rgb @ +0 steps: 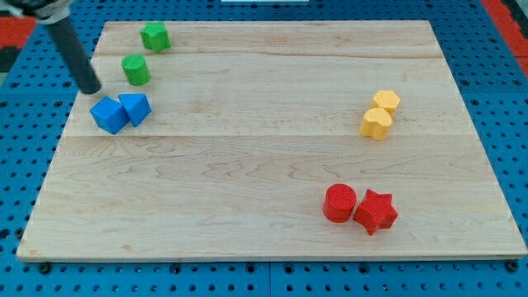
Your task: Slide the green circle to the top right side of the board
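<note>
The board (272,165) is pale wood with a visible grain and a smooth, slightly satin finish, made of planks joined side by side. Around it, the blue base (511,99) looks like matt plastic or painted metal, full of small holes. The green circle (136,70) and the other blocks look like solid matt plastic, and the rod above my tip (91,89) is dark and dull.

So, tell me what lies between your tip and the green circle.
Nothing: in the camera view, only bare board separates my tip from the green circle.
</note>
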`<action>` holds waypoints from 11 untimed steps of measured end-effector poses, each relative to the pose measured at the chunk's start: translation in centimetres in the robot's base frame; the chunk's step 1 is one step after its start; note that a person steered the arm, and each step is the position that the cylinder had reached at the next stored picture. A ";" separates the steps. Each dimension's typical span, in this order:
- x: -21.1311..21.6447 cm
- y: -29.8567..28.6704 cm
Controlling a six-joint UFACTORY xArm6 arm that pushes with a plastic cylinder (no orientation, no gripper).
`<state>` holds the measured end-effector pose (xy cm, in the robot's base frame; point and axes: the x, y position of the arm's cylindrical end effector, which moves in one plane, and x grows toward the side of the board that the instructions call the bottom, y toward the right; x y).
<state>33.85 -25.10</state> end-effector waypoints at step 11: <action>-3.2 14.6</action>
<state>30.62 -10.51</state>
